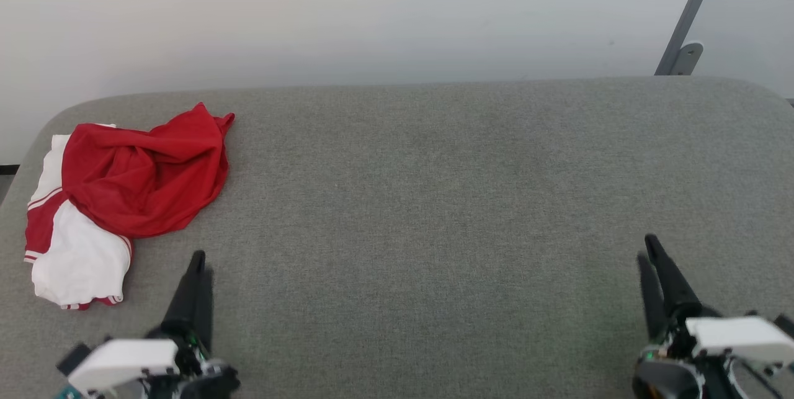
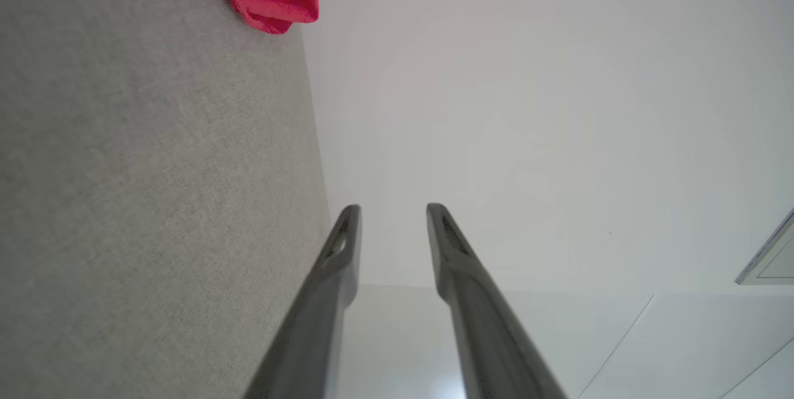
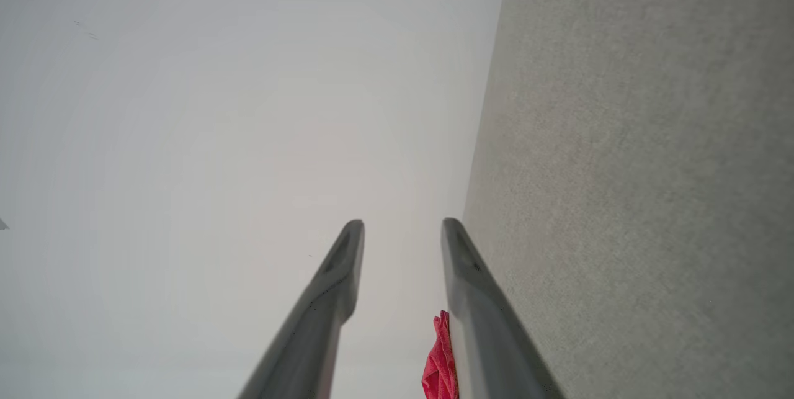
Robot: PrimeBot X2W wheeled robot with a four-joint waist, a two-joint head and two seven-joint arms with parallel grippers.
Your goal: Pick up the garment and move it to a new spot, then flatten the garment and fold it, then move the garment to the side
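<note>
Garment bunched at my desk's left end; left hand and right hand slightly parted, empty; grey pole far right.

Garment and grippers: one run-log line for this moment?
garment: crumpled, untouched | left gripper: open, empty | right gripper: open, empty

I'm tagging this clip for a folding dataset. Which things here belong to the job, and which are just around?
Job: crumpled red-and-white garment; left gripper, open; right gripper, open; grey table under it.
Just around: metal pole with bracket; white wall.
</note>
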